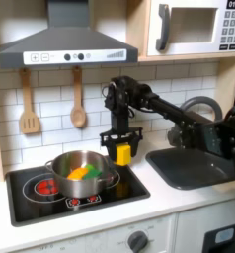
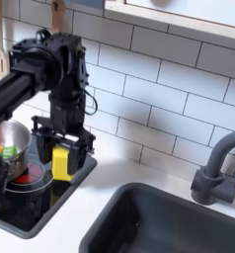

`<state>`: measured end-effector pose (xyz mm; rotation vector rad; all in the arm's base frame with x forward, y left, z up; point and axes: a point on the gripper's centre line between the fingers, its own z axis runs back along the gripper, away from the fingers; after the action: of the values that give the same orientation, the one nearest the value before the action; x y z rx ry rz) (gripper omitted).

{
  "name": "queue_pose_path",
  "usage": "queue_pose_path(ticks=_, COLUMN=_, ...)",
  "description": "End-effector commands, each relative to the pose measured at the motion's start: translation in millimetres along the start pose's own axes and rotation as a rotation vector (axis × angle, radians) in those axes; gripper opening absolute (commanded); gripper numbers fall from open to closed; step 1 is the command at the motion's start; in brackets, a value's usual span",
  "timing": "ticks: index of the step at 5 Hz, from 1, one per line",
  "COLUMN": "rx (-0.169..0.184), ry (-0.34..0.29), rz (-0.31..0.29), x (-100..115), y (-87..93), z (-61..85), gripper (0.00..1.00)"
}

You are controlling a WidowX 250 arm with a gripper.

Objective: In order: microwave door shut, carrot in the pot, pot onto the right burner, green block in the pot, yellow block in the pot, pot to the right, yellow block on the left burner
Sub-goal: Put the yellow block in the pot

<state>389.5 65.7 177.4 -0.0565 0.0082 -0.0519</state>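
Small bright yellow block [image 1: 122,153] [image 2: 61,163] gripped in closed black tool [image 1: 122,156] [image 2: 62,166], lifted at 3 o'clock of shiny steel pot [image 1: 82,174] on black cooktop [image 1: 31,203]. Pot holds orange carrot [image 1: 79,172], apparently green block [image 1: 93,169].

Yellow block [image 1: 122,153]; steel pot [image 1: 83,171]; red-coil burner [image 1: 39,185]; black cooktop [image 1: 129,182].

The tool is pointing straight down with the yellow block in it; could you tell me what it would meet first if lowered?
Probably the cooktop near its right edge, beside the pot; the yellow block in the tool would touch first. Depth is uncertain.
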Motion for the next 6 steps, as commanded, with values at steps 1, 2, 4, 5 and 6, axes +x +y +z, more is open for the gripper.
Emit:
queue_pose_path(ticks=1, rx=0.032, ry=-0.011, rz=0.079, x=-11.5, y=17.5, z=27.2, gripper=0.00)
queue_pose_path(ticks=2, rx=0.026, ry=-0.039, rz=0.109, x=-16.2, y=22.8, z=40.6, gripper=0.00)
queue_pose_path(ticks=4, rx=0.100, ry=-0.042, rz=0.187, x=-26.0, y=51.0, z=41.0, gripper=0.00)
queue_pose_path(ticks=5, rx=0.115, ry=-0.057, rz=0.186, x=-23.7, y=53.8, z=38.0, gripper=0.00)
queue_pose_path(ticks=6, rx=0.125, ry=-0.033, rz=0.180, x=-20.7, y=49.5, z=29.3, gripper=1.00)
